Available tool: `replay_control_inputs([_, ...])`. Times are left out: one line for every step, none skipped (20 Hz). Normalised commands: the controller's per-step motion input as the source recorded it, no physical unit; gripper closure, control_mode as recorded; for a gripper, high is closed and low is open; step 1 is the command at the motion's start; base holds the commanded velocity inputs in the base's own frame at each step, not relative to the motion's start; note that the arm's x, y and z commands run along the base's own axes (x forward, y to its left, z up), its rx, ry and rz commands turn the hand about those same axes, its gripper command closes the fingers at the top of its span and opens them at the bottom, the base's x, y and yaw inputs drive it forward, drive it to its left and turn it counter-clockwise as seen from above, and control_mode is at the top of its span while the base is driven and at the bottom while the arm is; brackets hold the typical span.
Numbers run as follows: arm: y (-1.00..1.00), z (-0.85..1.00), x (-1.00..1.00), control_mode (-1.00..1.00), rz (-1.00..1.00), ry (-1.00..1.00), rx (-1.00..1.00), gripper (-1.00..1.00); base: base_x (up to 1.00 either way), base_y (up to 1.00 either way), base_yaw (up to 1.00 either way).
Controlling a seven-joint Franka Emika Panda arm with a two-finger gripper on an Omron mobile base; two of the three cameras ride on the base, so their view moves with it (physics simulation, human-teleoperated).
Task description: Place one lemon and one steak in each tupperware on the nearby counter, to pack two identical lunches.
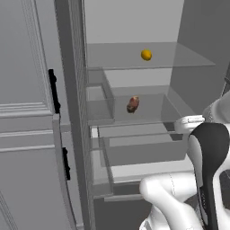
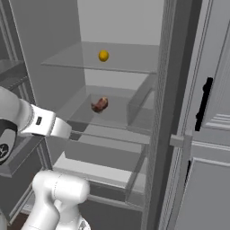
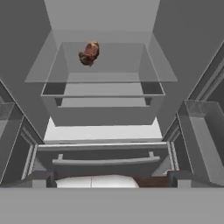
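Inside the open fridge [image 1: 134, 27], a steak [image 1: 133, 104] is seen on the middle glass shelf [image 1: 152, 108], with a lemon [image 1: 146, 55] on the shelf above it. The fingers [image 3: 39, 180] are spread wide, holding nothing. The steak should be approached level, clear of the shelf edge.

- Fridge shelves [image 1: 148, 60]: clear, glass-like, see-through, smooth.
- Fridge inner walls [image 2: 49, 40]: matt grey, flat finish.
- Door bins [image 3: 205, 140]: transparent plastic look.
- Lemon [image 1: 146, 55]: smooth yellow-orange skin, slight sheen.
- Steak [image 3: 89, 53]: mottled red-brown, rough, raw-meat look.
- Cabinet handle [image 2: 203, 104]: black, matt.
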Motion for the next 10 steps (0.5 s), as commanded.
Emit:
replay_control_inputs([0.00,0.00,0.00,1.00,0.00,0.00,0.00,-1.00,0.62,0.03,-0.05])
replay_control_inputs([0.00,0.00,0.00,1.00,0.00,0.00,0.00,-1.00,0.61,0.01,-0.03])
replay_control_inputs([0.00,0.00,0.00,1.00,0.00,0.00,0.00,-1.00,0.59,0.02,-0.02])
replay_control_inputs([0.00,0.00,0.00,1.00,0.00,0.00,0.00,-1.00,0.54,0.08,-0.02])
replay_control_inputs([0.00,0.00,0.00,1.00,0.00,0.00,0.00,-1.00,0.56,0.10,-0.02])
replay_control_inputs([0.00,0.00,0.00,1.00,0.00,0.00,0.00,-1.00,0.49,0.10,-0.01])
replay_control_inputs([0.20,-0.20,0.40,-1.00,0.00,0.00,0.07,-1.00,0.00,0.00,0.00])
replay_control_inputs([0.24,-0.16,0.39,-1.00,0.00,0.00,0.11,-1.00,0.00,0.00,0.00])
replay_control_inputs([0.30,-0.09,0.41,-1.00,0.00,0.00,0.13,-1.00,0.00,0.00,0.00])
replay_control_inputs([0.30,-0.08,0.39,-1.00,0.00,0.00,0.13,-1.00,0.00,0.00,0.00])
